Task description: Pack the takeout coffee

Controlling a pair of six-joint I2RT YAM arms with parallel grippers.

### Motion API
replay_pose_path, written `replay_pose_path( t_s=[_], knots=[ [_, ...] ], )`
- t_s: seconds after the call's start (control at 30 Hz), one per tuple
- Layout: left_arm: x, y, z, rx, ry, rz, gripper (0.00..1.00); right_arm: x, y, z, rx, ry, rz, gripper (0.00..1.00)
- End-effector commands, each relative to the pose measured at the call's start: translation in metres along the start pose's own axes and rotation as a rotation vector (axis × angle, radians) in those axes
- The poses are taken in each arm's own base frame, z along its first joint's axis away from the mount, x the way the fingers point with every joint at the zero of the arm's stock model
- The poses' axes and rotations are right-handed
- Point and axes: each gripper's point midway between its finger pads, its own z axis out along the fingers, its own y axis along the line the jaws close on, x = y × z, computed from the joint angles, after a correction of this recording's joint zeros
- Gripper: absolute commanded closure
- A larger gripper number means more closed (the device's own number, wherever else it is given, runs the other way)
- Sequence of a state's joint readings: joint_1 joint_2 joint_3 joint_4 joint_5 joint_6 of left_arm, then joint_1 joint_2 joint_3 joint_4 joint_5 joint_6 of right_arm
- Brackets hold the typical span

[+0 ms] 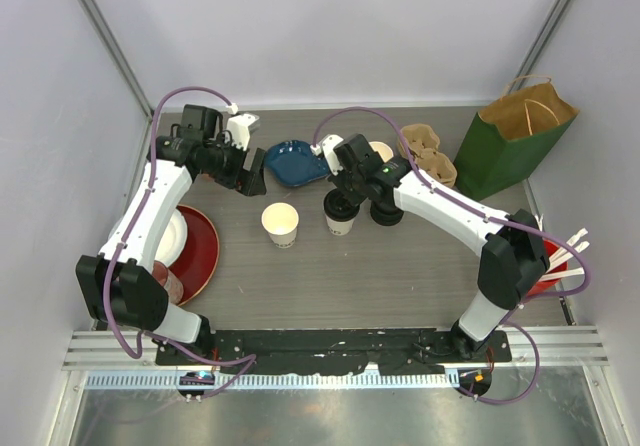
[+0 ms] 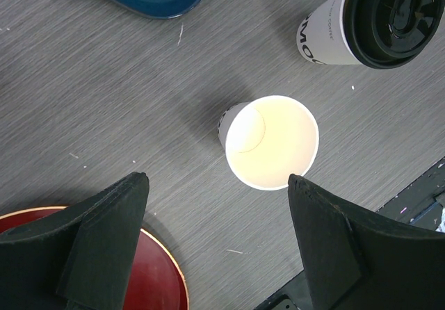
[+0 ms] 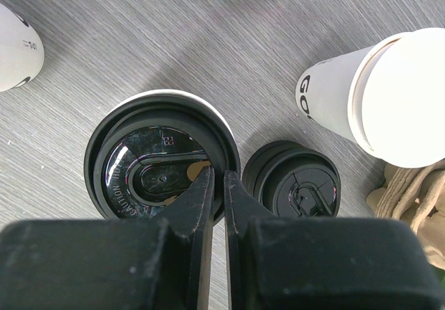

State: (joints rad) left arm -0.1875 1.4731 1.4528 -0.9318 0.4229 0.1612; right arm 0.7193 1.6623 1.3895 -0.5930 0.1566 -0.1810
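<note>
A cream paper cup with a black sip lid [image 1: 341,212] stands mid-table. My right gripper [image 1: 343,195] is over it, shut, pinching the lid's right rim; in the right wrist view the gripper [image 3: 217,179] grips the lid [image 3: 149,167]. A lidless paper cup [image 1: 281,223] stands to its left and shows in the left wrist view [image 2: 271,142]. My left gripper [image 1: 252,178] hangs open and empty above and left of it, and shows in the left wrist view [image 2: 217,181]. Another lidless cup [image 3: 389,101] stands behind, partly hidden under the right arm in the top view.
A stack of black lids [image 1: 387,212] sits right of the lidded cup. A cardboard cup carrier [image 1: 428,153] and a green paper bag [image 1: 515,136] stand at the back right. A blue dish [image 1: 295,161], a red plate [image 1: 200,251] and a red cup of straws [image 1: 556,266] are around.
</note>
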Motion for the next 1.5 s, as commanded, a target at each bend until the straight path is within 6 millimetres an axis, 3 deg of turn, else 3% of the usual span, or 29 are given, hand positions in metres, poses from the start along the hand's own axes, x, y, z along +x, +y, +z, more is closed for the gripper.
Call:
replay_pose_path(
  t_s=[0.0,0.93,1.03,1.17,1.47],
  knots=[
    [-0.017,0.001,-0.006,-0.005,-0.054,0.027,0.14,-0.024,-0.008,-0.011,0.033,-0.066,-0.008,0.99],
    [-0.013,-0.008,-0.003,0.016,-0.038,0.040,0.14,0.006,-0.004,0.013,-0.039,-0.007,0.039,0.96],
    [-0.014,-0.011,-0.002,0.021,-0.038,0.048,0.14,0.008,-0.002,0.013,-0.044,-0.003,0.043,0.88],
    [-0.019,-0.022,0.001,0.039,-0.036,0.073,0.14,0.003,-0.002,0.008,-0.052,-0.022,0.049,0.70],
    [-0.031,-0.044,0.004,0.082,-0.036,0.126,0.14,-0.017,-0.011,-0.010,-0.025,-0.070,0.048,0.60]
  ],
)
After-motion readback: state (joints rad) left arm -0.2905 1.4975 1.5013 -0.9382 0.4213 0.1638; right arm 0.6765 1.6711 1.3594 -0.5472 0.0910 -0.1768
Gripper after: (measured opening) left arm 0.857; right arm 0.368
